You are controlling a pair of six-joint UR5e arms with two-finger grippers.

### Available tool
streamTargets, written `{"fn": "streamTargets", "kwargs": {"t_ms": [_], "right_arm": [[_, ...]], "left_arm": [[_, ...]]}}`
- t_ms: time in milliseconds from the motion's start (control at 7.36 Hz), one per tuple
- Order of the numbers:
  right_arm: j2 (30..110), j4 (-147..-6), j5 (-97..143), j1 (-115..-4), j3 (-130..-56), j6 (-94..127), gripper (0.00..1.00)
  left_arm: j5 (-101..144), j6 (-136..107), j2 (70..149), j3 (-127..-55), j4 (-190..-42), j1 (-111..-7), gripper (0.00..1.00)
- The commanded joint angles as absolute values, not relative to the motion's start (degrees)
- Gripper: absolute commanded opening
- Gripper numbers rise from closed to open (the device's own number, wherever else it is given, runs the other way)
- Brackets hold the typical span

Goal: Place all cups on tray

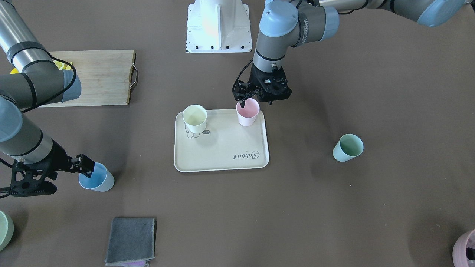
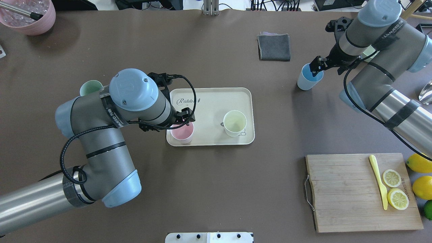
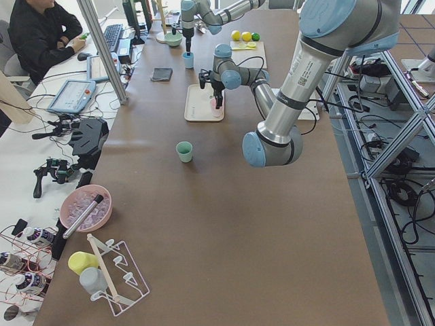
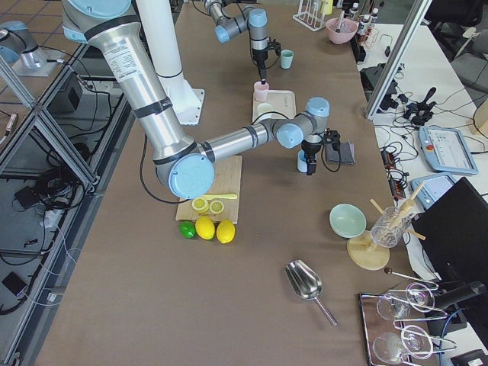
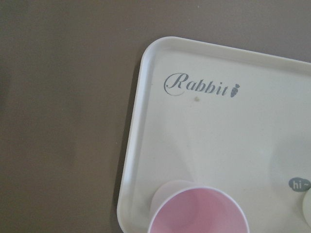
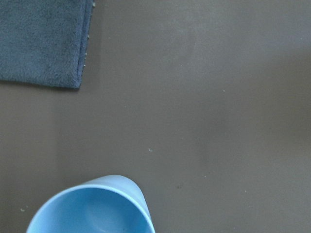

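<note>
The cream tray lies mid-table. The pale yellow cup and the pink cup stand upright on its robot-side corners. My left gripper is open above the pink cup, one finger inside it and one outside its wall. The left wrist view shows the pink cup's rim on the tray. The light blue cup stands on the table off the tray; my right gripper is open at its rim. The mint green cup stands alone on the table, partly hidden by my left arm in the overhead view.
A wooden cutting board with lemon slices and a yellow knife lies near my right side, lemons beside it. A folded grey cloth lies at the far edge. A mauve pot and a pale green bowl sit at far corners.
</note>
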State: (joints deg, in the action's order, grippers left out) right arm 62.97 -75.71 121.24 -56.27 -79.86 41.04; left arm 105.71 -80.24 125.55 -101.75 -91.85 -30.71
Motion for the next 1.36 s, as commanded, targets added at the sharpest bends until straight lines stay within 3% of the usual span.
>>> {"fn": "streamTargets", "kwargs": {"t_ms": [0,816,1087,1223], "right_arm": [[63.37,-74.80,121.55,-55.55,-79.63,41.13,0.01],[63.28,-75.85,124.43,-56.85,-85.76,41.22,0.00],[61.10,-86.16,125.33,-56.78,-92.78,41.31,0.00],[58.39,-88.13,125.07,-55.47,-92.73,42.70,0.00]], "left_arm": [[105.91,-80.07,125.51,-102.22,-91.67,-31.02,0.98],[110.73,-78.24,125.68,-105.02,-89.22,-36.20,0.98],[110.92,-74.90,125.25,-105.12,-89.03,-38.40,0.98],[113.09,-74.01,124.90,-105.20,-89.03,-39.97,0.98]]}}
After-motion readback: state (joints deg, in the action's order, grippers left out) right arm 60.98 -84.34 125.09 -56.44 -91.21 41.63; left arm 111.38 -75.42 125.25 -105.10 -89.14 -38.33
